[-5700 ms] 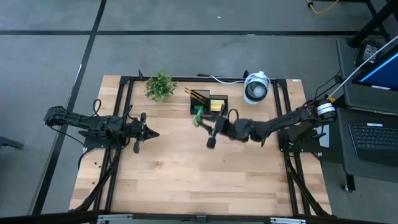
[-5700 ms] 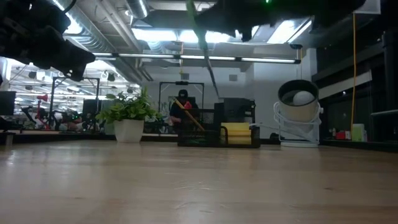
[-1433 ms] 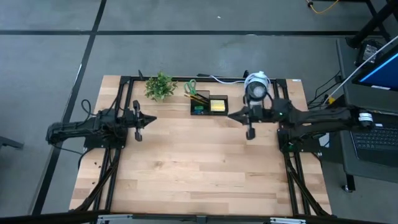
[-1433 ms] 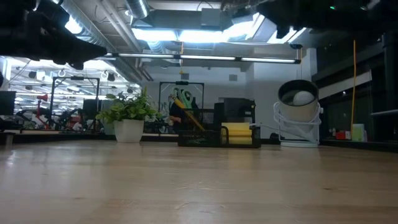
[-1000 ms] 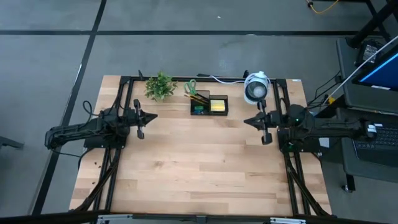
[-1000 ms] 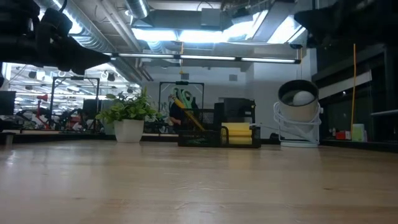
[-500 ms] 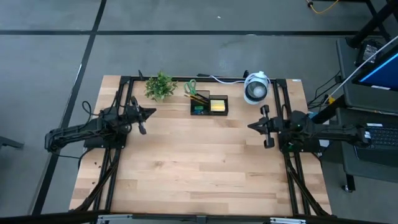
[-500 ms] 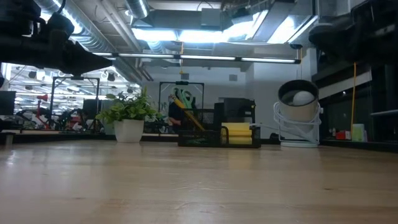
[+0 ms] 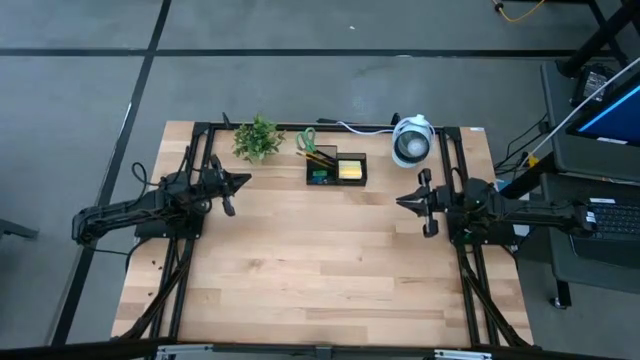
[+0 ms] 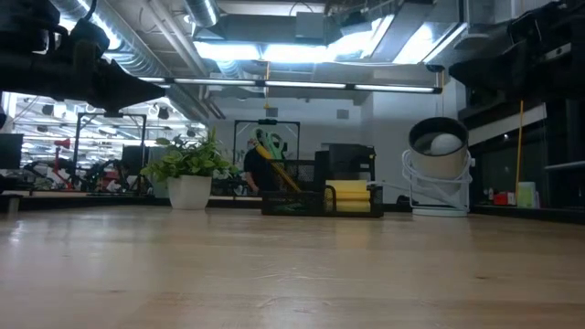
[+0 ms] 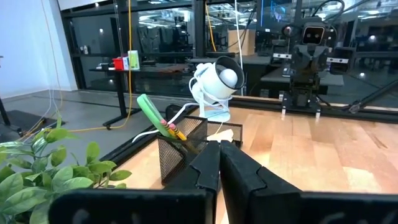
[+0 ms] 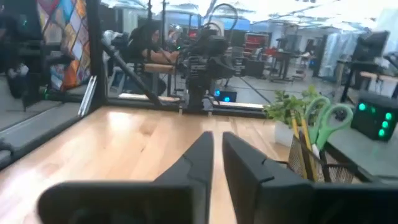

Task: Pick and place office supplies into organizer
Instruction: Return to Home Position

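Right hand [image 9: 400, 201] is retreating from the one organizer [image 9: 335, 168]; left hand [image 9: 240, 181] is waiting. Wrist views alone are showing the left clenched, the right slightly open.

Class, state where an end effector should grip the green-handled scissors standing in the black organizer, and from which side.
Grip the scissors by their green handle loops, from above: only these lean out over the organizer rim; the blades sit inside.

Table [image 9: 300, 260] smooth pale wood; organizer [image 11: 178, 152] black metal mesh; scissors [image 11: 151, 113] handles glossy plastic.
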Controlling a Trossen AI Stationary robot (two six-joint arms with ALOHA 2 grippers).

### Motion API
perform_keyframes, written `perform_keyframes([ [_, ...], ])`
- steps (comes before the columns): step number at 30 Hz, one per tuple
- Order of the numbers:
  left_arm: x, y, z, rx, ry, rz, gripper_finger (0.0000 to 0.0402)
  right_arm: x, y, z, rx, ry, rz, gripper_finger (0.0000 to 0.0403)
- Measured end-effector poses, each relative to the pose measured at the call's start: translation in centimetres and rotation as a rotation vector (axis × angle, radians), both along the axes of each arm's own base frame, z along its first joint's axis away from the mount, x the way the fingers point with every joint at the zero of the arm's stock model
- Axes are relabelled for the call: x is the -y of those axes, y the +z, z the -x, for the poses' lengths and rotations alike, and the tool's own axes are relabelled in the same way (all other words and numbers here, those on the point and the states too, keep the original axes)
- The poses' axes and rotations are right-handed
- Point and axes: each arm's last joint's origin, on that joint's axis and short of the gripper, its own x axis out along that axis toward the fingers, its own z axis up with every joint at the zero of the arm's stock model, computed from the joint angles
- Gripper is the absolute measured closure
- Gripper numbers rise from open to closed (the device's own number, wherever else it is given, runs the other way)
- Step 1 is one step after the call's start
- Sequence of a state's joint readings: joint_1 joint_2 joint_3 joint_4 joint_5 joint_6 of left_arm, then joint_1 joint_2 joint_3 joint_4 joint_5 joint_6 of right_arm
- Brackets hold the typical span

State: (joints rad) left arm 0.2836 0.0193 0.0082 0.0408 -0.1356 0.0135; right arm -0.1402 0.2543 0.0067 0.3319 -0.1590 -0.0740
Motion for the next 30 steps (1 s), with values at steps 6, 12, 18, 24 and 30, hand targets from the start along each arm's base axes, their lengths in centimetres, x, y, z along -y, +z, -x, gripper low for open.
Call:
perform_keyframes([
  [6,0.0,0.0,0.0,0.0,0.0,0.0,0.0395,0.0,0.0,0.0,-0.007,0.007,-0.1,0.0357],
  [12,0.0,0.0,0.0,0.0,0.0,0.0,0.0393,0.0,0.0,0.0,-0.007,0.007,-0.096,0.0357],
  [18,0.0,0.0,0.0,0.0,0.0,0.0,0.0392,-0.1,0.2,0.2,0.024,0.005,-0.016,0.0357],
  [24,0.0,0.0,0.0,0.0,0.0,0.0,0.0395,-0.7,1.1,1.3,0.13,0.041,0.023,0.0357],
  [30,0.0,0.0,0.0,-0.001,0.0,0.0,0.0392,-1.0,1.0,1.7,0.126,0.073,-0.007,0.0357],
])
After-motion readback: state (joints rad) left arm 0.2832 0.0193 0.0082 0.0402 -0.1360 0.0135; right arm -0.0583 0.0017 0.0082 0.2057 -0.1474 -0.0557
